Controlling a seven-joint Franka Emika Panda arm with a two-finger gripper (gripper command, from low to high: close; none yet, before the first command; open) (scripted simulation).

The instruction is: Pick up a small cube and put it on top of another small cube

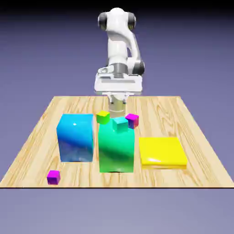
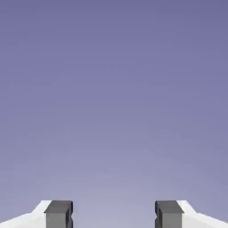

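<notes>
One small cube (image 1: pixel 53 177) with a magenta top lies near the table's front edge, at the exterior view's left. A second small cube (image 1: pixel 132 119) sits farther back, just right of the tall green block (image 1: pixel 116 150). My gripper (image 1: pixel 117 103) hangs at the far side of the table, behind the cluster of cubes, and touches none of them. In the hand view my gripper (image 2: pixel 113 216) stands open, its two grey fingertips (image 2: pixel 58 213) wide apart with only the blue-violet backdrop between them. No cube shows in that view.
A tall blue block (image 1: pixel 75 137) stands left of the green one. A flat yellow slab (image 1: pixel 162 151) lies to the right. A tiny teal cube (image 1: pixel 120 124) and a tiny yellow-green cube (image 1: pixel 103 117) sit near the green block's top edge.
</notes>
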